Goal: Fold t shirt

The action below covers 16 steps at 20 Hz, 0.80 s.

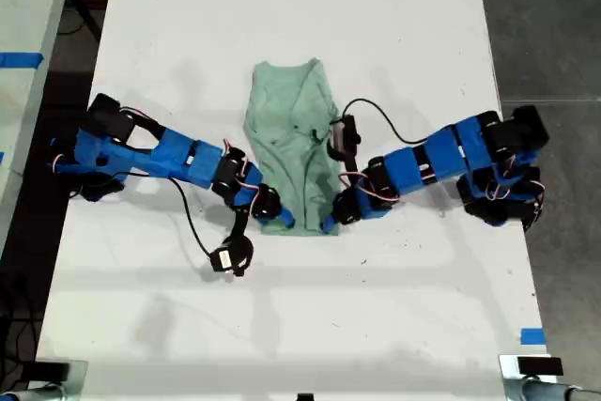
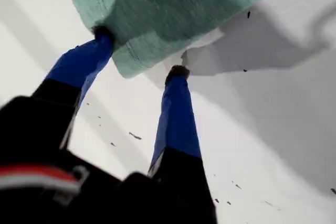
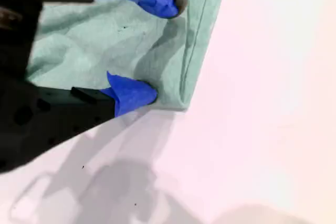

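Observation:
The pale mint-green t shirt [image 1: 291, 129] lies folded narrow on the white table [image 1: 282, 326], neckline towards the far edge. My first gripper [image 1: 279, 219], on the arm from the exterior view's left, is open at the shirt's near corner on that side. In the first wrist view its fingertips [image 2: 178, 72] bracket the hem corner of the shirt [image 2: 173, 3]. My second gripper [image 1: 331, 223], on the arm from the exterior view's right, is open at the other near corner. Its fingertips are both over the shirt, just inside the edge [image 3: 105, 40].
Black cables loop from both arms, one near the shirt's edge [image 1: 376, 115]. Blue tape [image 1: 531, 335] marks the table near the exterior view's lower right. A second table with blue tape [image 1: 19, 60] stands at the exterior view's left, across a dark gap.

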{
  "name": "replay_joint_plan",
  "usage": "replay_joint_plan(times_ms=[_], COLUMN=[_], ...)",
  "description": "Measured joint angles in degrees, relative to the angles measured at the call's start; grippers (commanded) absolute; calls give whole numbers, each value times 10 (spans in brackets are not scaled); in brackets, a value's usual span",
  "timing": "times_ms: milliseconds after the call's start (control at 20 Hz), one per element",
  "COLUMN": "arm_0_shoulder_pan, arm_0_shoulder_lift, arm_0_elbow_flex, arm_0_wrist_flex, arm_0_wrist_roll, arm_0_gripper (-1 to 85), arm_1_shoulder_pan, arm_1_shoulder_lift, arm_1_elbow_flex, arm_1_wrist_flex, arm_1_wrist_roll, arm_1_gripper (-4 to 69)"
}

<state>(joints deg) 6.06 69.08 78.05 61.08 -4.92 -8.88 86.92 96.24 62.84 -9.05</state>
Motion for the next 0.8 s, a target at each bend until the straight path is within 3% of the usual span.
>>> replay_joint_plan(times_ms=[50, 300, 650, 800], arm_0_shoulder_pan=[0, 3, 107, 119], arm_0_shoulder_lift=[-14, -55, -69, -28], arm_0_elbow_flex=[-6, -57, -156, -156], arm_0_wrist_flex=[0, 17, 100, 127], arm_0_wrist_roll=[0, 0, -9, -14], arm_0_gripper=[0, -1, -1, -1], arm_1_shoulder_pan=[0, -4, -95, -101], arm_1_shoulder_lift=[-18, -85, -209, -190], arm_1_elbow_flex=[-7, -79, -322, -351], arm_1_wrist_flex=[-8, -22, 95, 108], arm_1_wrist_roll=[0, 0, 4, -2], arm_1_gripper=[-5, -3, -3, -3])
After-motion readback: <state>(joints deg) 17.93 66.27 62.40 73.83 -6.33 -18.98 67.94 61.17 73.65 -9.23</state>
